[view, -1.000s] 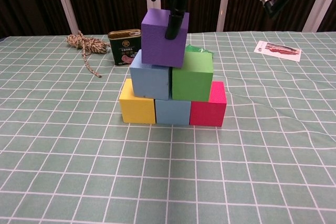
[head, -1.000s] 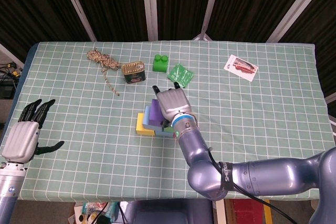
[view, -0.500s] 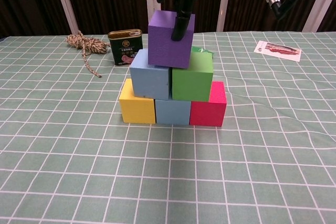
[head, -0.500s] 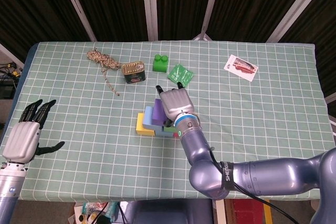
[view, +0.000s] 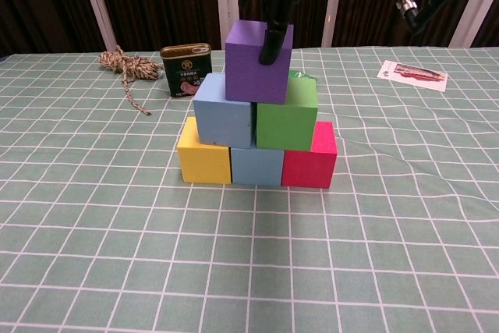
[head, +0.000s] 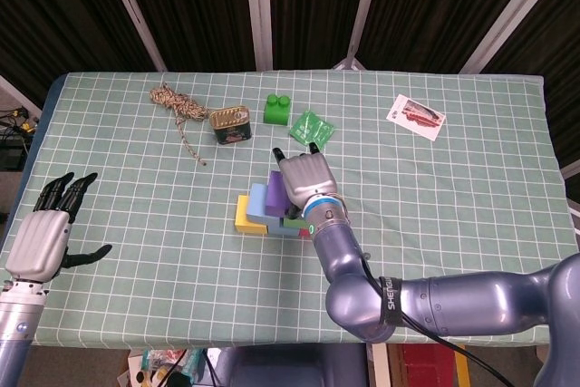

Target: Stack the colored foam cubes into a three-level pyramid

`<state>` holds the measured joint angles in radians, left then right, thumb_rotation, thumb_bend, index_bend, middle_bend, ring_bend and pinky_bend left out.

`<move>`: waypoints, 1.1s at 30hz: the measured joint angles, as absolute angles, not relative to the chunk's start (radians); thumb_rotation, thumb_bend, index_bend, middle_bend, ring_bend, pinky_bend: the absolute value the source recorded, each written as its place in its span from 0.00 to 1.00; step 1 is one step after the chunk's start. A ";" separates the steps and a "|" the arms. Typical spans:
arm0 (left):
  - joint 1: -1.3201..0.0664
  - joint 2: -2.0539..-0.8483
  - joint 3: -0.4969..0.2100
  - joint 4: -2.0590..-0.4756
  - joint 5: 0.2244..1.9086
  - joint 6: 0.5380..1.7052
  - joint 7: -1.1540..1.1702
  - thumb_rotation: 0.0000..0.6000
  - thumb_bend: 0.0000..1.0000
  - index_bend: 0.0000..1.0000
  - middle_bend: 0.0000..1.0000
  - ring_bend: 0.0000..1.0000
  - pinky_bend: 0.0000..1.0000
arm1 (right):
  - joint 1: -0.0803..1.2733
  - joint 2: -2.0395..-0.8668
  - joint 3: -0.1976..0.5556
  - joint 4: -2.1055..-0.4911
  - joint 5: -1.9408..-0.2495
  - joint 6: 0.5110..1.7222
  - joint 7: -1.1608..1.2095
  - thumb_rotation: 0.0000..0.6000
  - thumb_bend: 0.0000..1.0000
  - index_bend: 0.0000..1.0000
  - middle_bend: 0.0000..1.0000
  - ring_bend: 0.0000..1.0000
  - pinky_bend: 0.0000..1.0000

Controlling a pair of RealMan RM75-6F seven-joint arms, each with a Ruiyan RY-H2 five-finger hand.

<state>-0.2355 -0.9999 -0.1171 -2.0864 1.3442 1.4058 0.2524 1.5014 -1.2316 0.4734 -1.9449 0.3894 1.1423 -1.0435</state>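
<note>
The left hand (head: 41,237) rests at the table edge, fingers spread, holding nothing. Behind lie a frayed rope (view: 122,64) and a metal tin (view: 185,69). The right hand (head: 304,180) grips the matte purple cube (view: 258,61) atop the blue cube (view: 224,121) and green cube (view: 287,122). A printed card (view: 412,74) lies far right.

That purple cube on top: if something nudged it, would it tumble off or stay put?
Probably it would stay under a light nudge: the purple cube sits flat across the blue cube and green cube. Being foam, it is likely light, so a firmer push could slide it off. The right hand grips it now.
</note>
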 measured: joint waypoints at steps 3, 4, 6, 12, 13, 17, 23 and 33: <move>-0.236 -1.001 -0.117 -2.086 1.344 1.405 0.254 1.00 0.07 0.06 0.11 0.01 0.02 | 1.502 -1.232 0.473 -1.945 0.387 1.142 -1.040 1.00 0.26 0.00 0.49 0.27 0.00; -0.236 -1.001 -0.117 -2.086 1.343 1.404 0.254 1.00 0.07 0.06 0.11 0.01 0.02 | 1.502 -1.231 0.474 -1.945 0.386 1.142 -1.039 1.00 0.26 0.00 0.49 0.27 0.00; -0.236 -1.001 -0.117 -2.086 1.343 1.405 0.254 1.00 0.07 0.06 0.11 0.01 0.02 | 1.504 -1.230 0.475 -1.947 0.385 1.143 -1.038 1.00 0.26 0.00 0.49 0.27 0.00; -0.236 -1.000 -0.117 -2.087 1.345 1.406 0.254 1.00 0.06 0.06 0.11 0.01 0.02 | 1.508 -1.228 0.472 -1.950 0.391 1.147 -1.039 1.00 0.26 0.00 0.49 0.27 0.00; -0.236 -1.000 -0.117 -2.088 1.345 1.407 0.254 1.00 0.06 0.06 0.11 0.01 0.02 | 1.508 -1.228 0.472 -1.950 0.392 1.148 -1.039 1.00 0.26 0.00 0.49 0.27 0.00; -0.235 -0.999 -0.116 -2.088 1.347 1.406 0.253 1.00 0.06 0.06 0.11 0.01 0.02 | 1.511 -1.227 0.472 -1.952 0.392 1.155 -1.037 1.00 0.26 0.00 0.49 0.27 0.00; -0.235 -0.999 -0.116 -2.089 1.349 1.408 0.253 1.00 0.06 0.06 0.11 0.01 0.02 | 1.513 -1.225 0.474 -1.955 0.394 1.157 -1.036 1.00 0.26 0.00 0.49 0.27 0.00; -0.234 -0.997 -0.116 -2.090 1.353 1.410 0.250 1.00 0.06 0.06 0.11 0.01 0.02 | 1.519 -1.223 0.472 -1.960 0.411 1.163 -1.046 1.00 0.26 0.00 0.49 0.27 0.00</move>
<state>-0.2340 -0.9974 -0.1160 -2.0903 1.3525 1.4101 0.2500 1.5192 -1.2233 0.4719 -1.9605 0.4111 1.1632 -1.0456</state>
